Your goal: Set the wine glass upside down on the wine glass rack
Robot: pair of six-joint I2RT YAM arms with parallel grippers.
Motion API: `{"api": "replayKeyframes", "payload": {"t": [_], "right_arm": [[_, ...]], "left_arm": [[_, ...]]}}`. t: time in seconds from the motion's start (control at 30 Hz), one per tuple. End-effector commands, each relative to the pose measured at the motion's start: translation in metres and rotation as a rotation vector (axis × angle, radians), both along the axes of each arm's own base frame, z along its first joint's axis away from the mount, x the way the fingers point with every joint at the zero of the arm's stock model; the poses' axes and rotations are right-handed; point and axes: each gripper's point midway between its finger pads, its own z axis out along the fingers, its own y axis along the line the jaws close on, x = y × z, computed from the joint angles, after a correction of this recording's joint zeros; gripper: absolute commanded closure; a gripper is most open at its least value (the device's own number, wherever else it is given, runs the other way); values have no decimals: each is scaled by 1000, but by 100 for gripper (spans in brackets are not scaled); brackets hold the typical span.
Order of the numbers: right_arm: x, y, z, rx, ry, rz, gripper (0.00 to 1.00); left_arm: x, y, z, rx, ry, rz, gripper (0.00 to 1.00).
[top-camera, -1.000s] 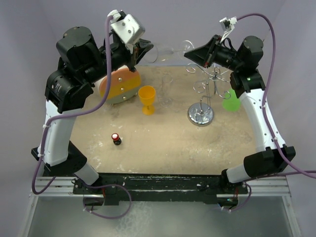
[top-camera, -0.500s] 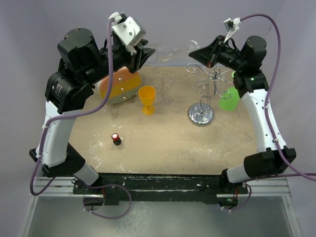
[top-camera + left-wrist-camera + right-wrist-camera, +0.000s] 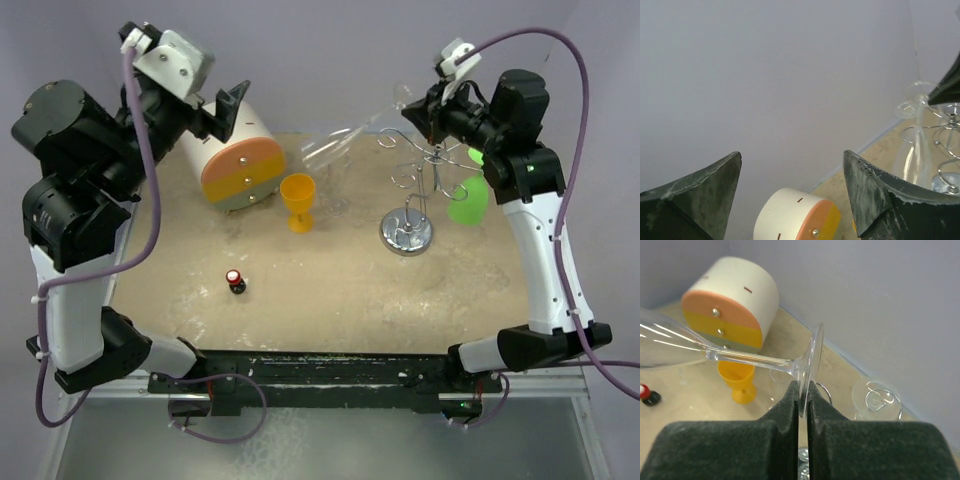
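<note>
- Left arm has swung back to its own side since a sec ago; left pincer (image 3: 225,110) is wide now, nothing in it, well apart from the glass
- right pincer (image 3: 801,385) is pinched narrow on the foot rim of the wine glass (image 3: 747,359), holding it alone
- from that grip the stem runs out to the left, bowl lower than foot: glass is tilted, near sideways, in the air, not yet upside down
- just below & beside that pincer the wine glass rack (image 3: 415,190) stands on the bench (image 3: 330,300); foot is above its looped arms, bowl out past them toward the orange goblet (image 3: 297,200); can't tell if glass touches a loop
- step, by my read: handover done, carry to rack under way
- next move prob. needs a wrist turn to get the bowl straight down, then the stem slid sideways into an open loop so the foot sits on the wire; grip on the thin foot edge looks slight, so go slow
</note>
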Motion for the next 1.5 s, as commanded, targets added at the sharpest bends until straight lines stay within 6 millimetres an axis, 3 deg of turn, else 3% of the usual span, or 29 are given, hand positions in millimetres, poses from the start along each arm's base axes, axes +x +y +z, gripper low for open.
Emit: {"api": "replayKeyframes", "payload": {"t": [0.0, 0.1, 0.4, 0.73, 1.03, 1.47], "right_arm": [[-17, -6, -1, -321, -161, -19, 100], [-19, -5, -13, -454, -177, -23, 100], [-12, -6, -36, -660, -189, -88, 100], [9, -30, -60, -904, -182, -245, 100], [22, -46, -67, -1015, -173, -349, 100], [40, -47, -63, -1059, -193, -422, 100]], "left_arm": [[1, 29, 17, -18, -70, 112, 10], [4, 34, 13, -8, -61, 127, 0], [10, 38, 8, 7, -50, 136, 1], [17, 33, 3, 24, -39, 133, 1], [17, 29, 1, 35, -35, 112, 1], [13, 29, -2, 45, -34, 102, 1]]}}
